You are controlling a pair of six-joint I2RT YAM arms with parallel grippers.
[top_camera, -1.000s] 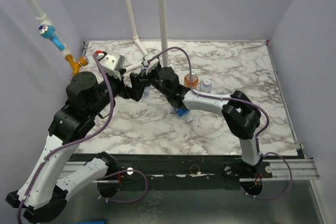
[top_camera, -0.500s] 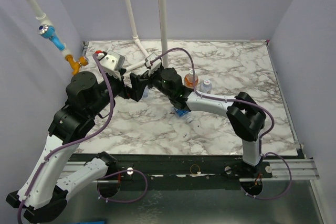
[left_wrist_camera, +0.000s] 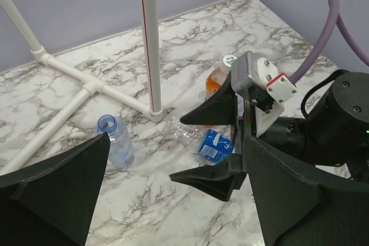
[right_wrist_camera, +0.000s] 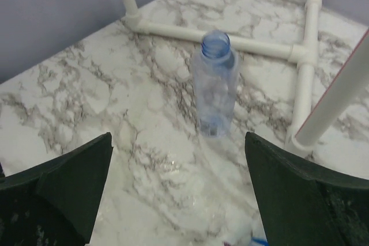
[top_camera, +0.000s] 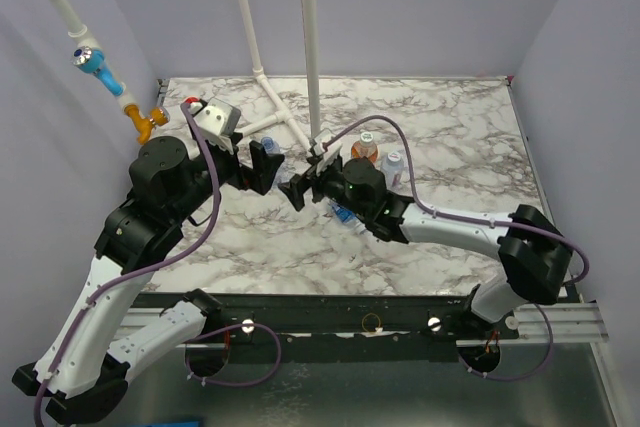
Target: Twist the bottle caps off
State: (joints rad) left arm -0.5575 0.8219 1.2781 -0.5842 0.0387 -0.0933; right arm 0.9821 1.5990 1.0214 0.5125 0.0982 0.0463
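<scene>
An uncapped clear bottle (left_wrist_camera: 115,141) stands free on the marble, seen too in the right wrist view (right_wrist_camera: 214,82) and from above (top_camera: 268,147). My left gripper (top_camera: 264,169) is open just near of it, empty. My right gripper (top_camera: 298,188) is open and empty, and faces the left one (left_wrist_camera: 176,148). A bottle with a blue label (left_wrist_camera: 214,145) lies on its side below the right gripper. The orange bottle (top_camera: 365,152) stands behind with its white cap (left_wrist_camera: 229,60) on. Beside it stands a clear bottle (top_camera: 394,164) with a white cap (top_camera: 394,156).
White pipes (top_camera: 270,97) run across the back left of the marble table (top_camera: 470,127), and an upright pipe (left_wrist_camera: 150,38) rises just behind the bottles. Purple walls close in the sides. Cables loop over both arms.
The right gripper has drawn back from the left gripper, towards the right and the near side, and opened a little wider. The uncapped bottle now stands alone between them.
</scene>
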